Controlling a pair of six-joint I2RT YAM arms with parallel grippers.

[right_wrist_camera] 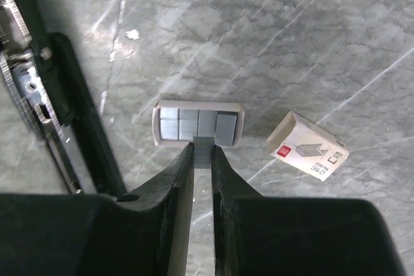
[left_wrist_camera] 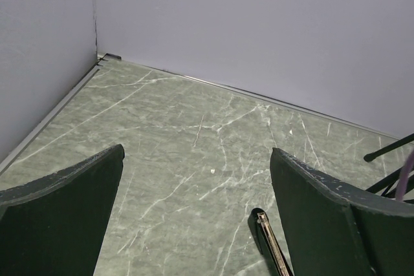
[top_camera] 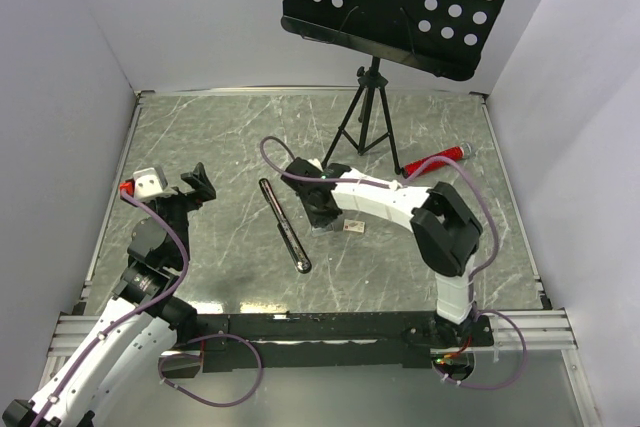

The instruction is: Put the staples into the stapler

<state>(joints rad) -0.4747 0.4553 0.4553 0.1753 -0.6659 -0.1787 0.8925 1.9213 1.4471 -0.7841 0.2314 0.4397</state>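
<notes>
Grey staples (right_wrist_camera: 203,157) pinched in right claw (right_wrist_camera: 202,147), beside black stapler (top_camera: 285,225) opened flat.

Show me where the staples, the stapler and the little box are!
staples (right_wrist_camera: 203,152), right wrist view, middle of the single grey strip.
stapler (top_camera: 285,224), top external view, middle of its long opened body.
little box (right_wrist_camera: 307,145), right wrist view, its printed top face.

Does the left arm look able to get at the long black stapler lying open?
Probably yes. The left tool is open, and the stapler lies just ahead of it with only table between. The right tool, pinching the staples, sits on the stapler's far side, not in the way.
</notes>
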